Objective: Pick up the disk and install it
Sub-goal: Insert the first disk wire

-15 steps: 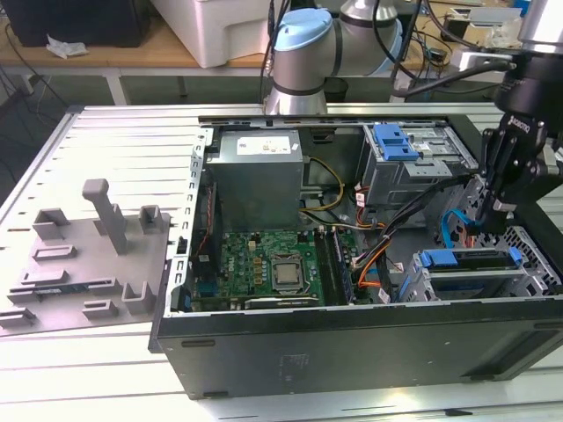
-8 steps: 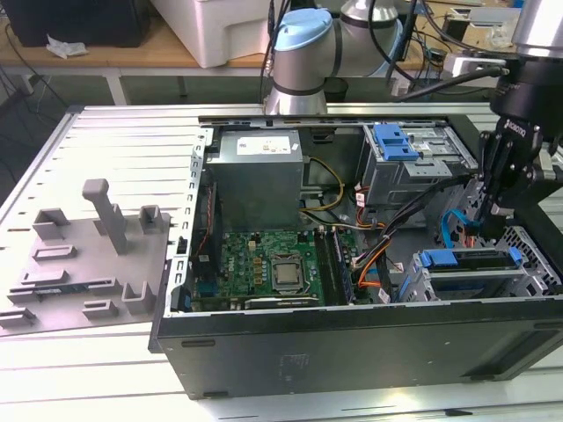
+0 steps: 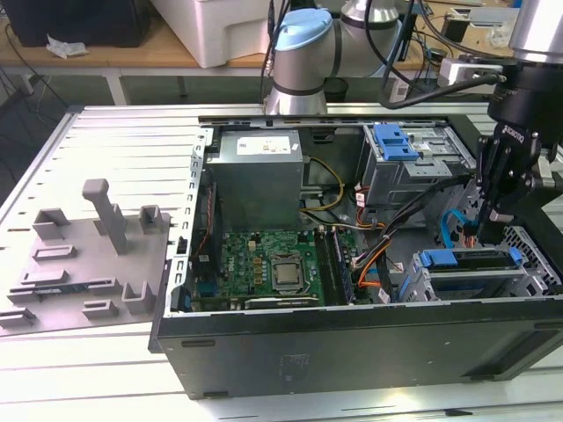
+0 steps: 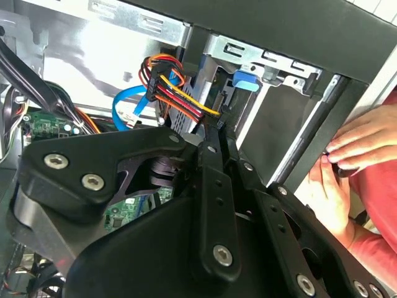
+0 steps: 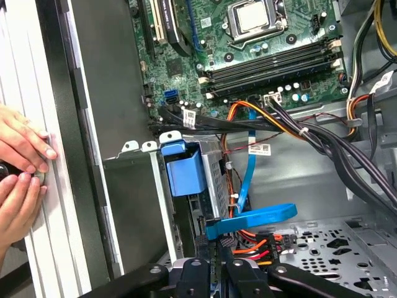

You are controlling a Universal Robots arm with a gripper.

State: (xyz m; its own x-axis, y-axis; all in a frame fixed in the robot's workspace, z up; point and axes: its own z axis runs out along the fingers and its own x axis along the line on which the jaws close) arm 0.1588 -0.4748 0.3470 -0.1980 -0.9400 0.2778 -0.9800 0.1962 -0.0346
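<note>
My fingers are clenched shut, with the disk just below them, sitting in the drive cage.

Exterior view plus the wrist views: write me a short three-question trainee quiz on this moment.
1. True or false: the computer case lies open with its motherboard exposed.
2. In the exterior view, the gripper hangs nearest to: A) the grey power supply; B) the disk in its blue carrier, seated in a drive cage; C) the grey fixture plate beside the case.
3. Fill the gap: in both wrist views, a person's ____ rest just outside the case wall.

Key: 1 true. 2 B. 3 hands.
</note>
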